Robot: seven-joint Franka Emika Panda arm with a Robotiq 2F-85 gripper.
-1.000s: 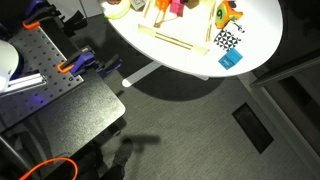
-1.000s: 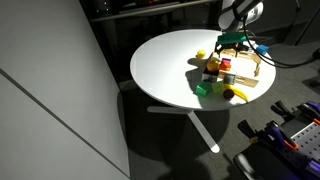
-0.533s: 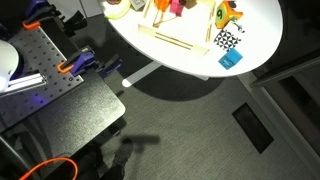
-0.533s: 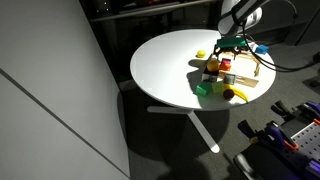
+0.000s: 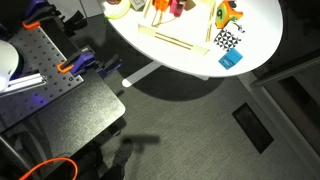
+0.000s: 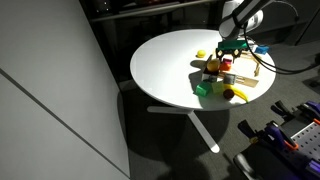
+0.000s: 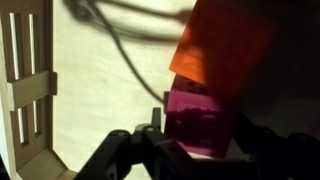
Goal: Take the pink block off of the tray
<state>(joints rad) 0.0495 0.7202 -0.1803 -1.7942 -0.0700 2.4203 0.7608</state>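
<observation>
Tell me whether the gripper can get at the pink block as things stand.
Probably yes. In the wrist view the gripper hangs right over the pink block, jaws apart on either side of it. The orange block sits close beside it, but not between the jaws.

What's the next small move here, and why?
Probably close the gripper. In the wrist view its fingers sit on either side of the pink block, apparently not yet clamped, and the orange block lies just beyond it.
</observation>
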